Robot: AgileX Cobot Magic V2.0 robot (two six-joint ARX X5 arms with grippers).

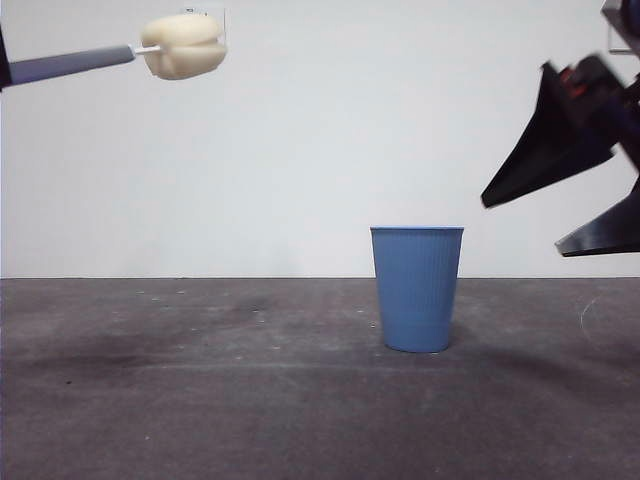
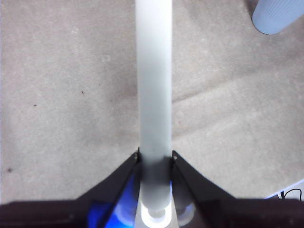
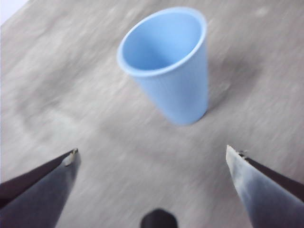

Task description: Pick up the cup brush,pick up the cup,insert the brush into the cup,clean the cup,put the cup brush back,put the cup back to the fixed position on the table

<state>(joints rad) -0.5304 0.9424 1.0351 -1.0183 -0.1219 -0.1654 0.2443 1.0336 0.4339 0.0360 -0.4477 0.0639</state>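
Note:
The blue ribbed cup [image 1: 417,288] stands upright on the dark grey table [image 1: 200,400]. It also shows in the right wrist view [image 3: 167,66], empty, and at a corner of the left wrist view [image 2: 277,16]. My left gripper [image 2: 155,156] is shut on the cup brush's grey handle [image 2: 153,80]. In the front view the cup brush [image 1: 183,46] hangs level, high at the left, its cream sponge head pointing right. My right gripper [image 1: 535,220] is open, in the air to the right of the cup and above it. In its own view the right gripper [image 3: 152,159] faces the cup from a short way off.
A plain white wall [image 1: 320,140] stands behind the table. A faint pale curved mark [image 1: 590,310] lies on the table at the right.

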